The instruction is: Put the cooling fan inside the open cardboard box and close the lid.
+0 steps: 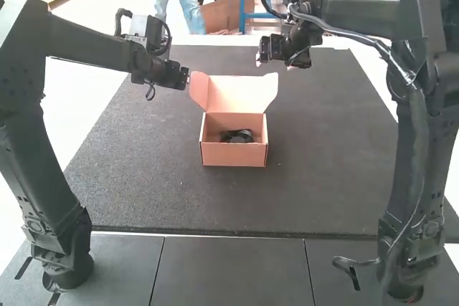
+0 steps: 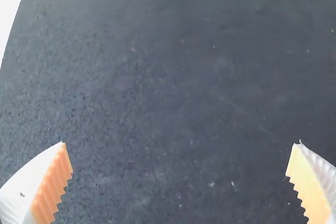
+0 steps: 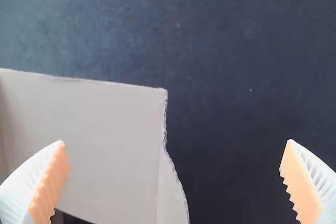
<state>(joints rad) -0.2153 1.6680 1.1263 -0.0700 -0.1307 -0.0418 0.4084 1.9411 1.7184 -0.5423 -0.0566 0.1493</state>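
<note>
A small cardboard box (image 1: 234,150) stands open on the dark mat (image 1: 143,163), its lid (image 1: 233,91) upright at the back. The black cooling fan (image 1: 237,136) lies inside the box. My left gripper (image 1: 188,79) hovers just left of the lid's upper left corner; its orange-padded fingers (image 2: 50,182) are open over bare mat. My right gripper (image 1: 276,55) hangs above and behind the lid's right corner, open. In the right wrist view the lid (image 3: 89,145) lies below, between the spread fingers (image 3: 44,182), not touched.
The mat (image 2: 173,77) covers most of the table, with free room left, right and in front of the box. A black table surface (image 1: 229,270) runs along the near edge. Both arm bases stand at the near corners.
</note>
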